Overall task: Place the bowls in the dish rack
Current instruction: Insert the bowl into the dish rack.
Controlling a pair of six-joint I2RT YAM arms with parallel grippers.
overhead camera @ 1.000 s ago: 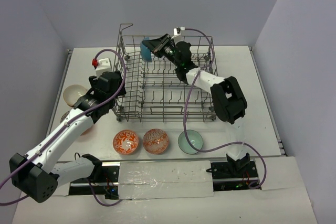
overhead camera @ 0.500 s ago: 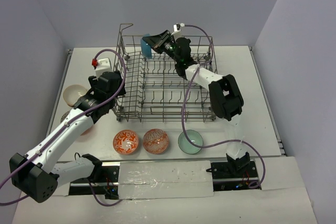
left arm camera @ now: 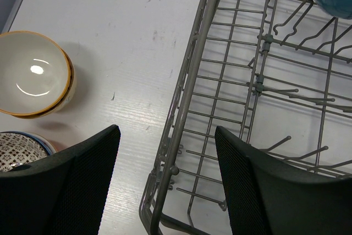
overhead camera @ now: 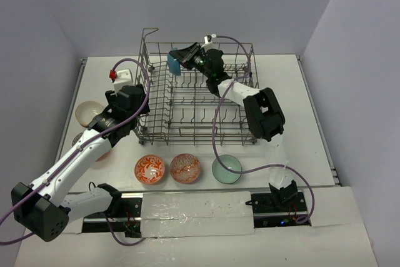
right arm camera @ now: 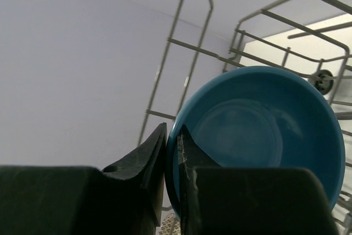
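Note:
The grey wire dish rack (overhead camera: 187, 130) stands mid-table. My right gripper (overhead camera: 182, 55) is shut on the rim of a teal-blue bowl (overhead camera: 173, 62), holding it on edge over the rack's far left corner; the wrist view shows the bowl (right arm camera: 258, 130) pinched between the fingers. My left gripper (overhead camera: 128, 95) is open and empty over the rack's left wall (left arm camera: 190, 81). Three bowls sit in front of the rack: orange-red patterned (overhead camera: 149, 169), a paler orange patterned one (overhead camera: 185, 168) and pale green (overhead camera: 226, 169). A tan-rimmed white bowl (left arm camera: 33, 74) and a blue-white patterned bowl (left arm camera: 22, 149) lie left.
A small white object with a red cap (overhead camera: 119, 74) is part of my left gripper. The tan bowl (overhead camera: 87, 112) lies near the table's left edge. Purple cables trail from both arms.
My right gripper has carried the teal-blue bowl slightly left and lower at the rack's far left corner. The left arm has not moved.

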